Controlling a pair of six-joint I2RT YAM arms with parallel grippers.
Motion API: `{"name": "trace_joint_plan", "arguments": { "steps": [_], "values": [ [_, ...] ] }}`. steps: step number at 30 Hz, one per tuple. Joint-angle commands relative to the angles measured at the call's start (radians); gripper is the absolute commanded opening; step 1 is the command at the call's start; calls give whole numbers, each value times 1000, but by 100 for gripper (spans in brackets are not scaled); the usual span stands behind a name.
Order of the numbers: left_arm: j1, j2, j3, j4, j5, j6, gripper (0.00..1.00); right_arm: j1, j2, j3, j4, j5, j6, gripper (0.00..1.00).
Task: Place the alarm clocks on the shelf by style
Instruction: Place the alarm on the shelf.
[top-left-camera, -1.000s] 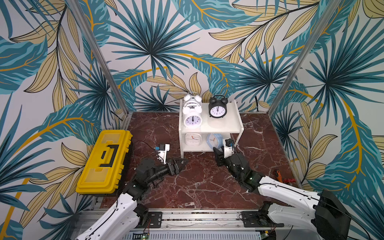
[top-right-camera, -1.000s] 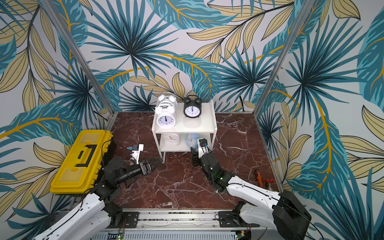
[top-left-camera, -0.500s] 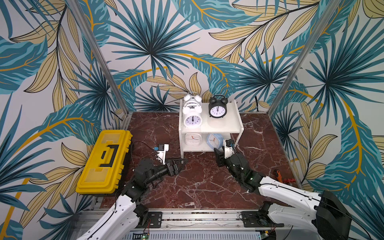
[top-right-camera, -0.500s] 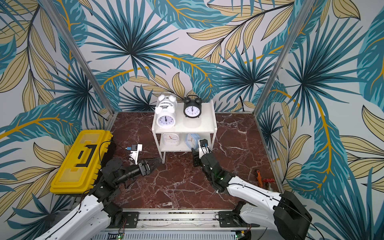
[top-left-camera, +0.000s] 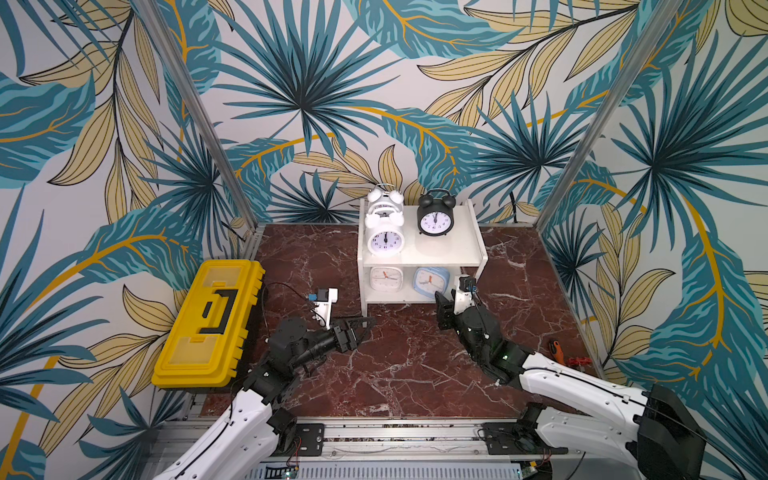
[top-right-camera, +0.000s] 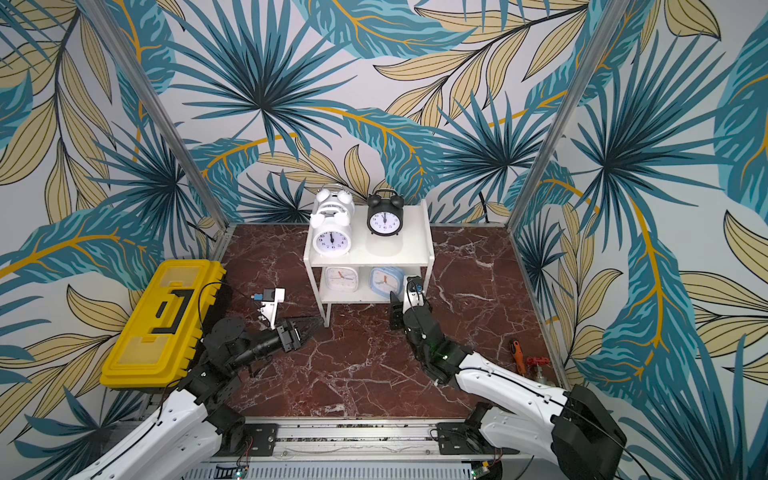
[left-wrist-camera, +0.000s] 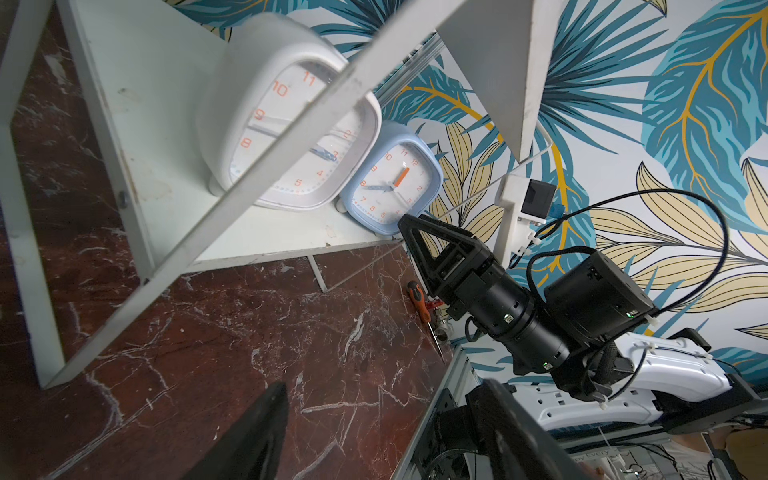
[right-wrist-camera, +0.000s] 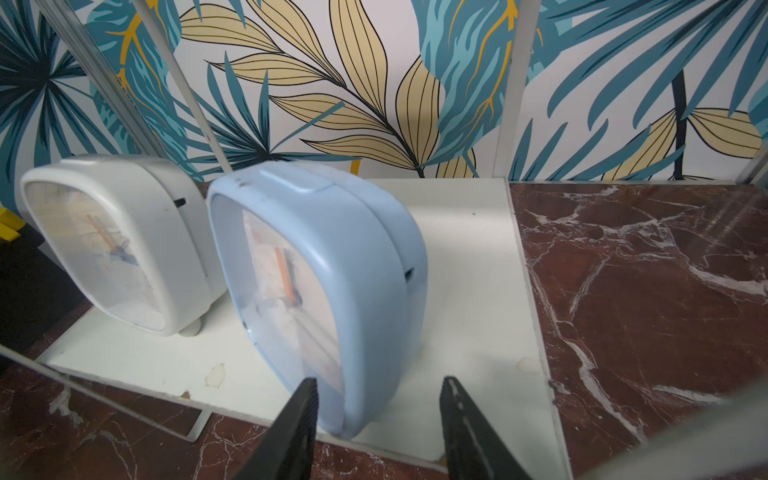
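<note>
In both top views, low and left of centre, the left gripper is hanging just above the red marble tabletop, its jaws standing wide apart with nothing between them. The yellow toolbox is lying at the left edge of the marble, near that arm. Right of centre, the right gripper is reaching toward the front right corner of the shelf, down at its lower board, jaws parted and clamping nothing. In the right wrist view the light-blue clock is standing upright on that board just past the fingertips; whether one is brushing it, I cannot tell. The white square clock is standing just beside it, on the toolbox side. Farther back, at frame centre, the top board is carrying the front white twin-bell clock, the rear white twin-bell clock directly behind it, and the black twin-bell clock apart to their right.
</note>
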Motion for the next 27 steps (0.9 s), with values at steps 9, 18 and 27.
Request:
{"name": "trace_joint_plan", "arguments": {
  "steps": [9,18,27],
  "values": [
    [-2,-13,13,23,9,18,75,2,-9,8,-22,41,36,37],
    [-2,-23,15,-9,-11,28,75,7,-96,37,-166,37,82,41],
    [-1,-104,168,-370,-222,177,85,77,-446,258,-853,-136,177,50]
  ]
}}
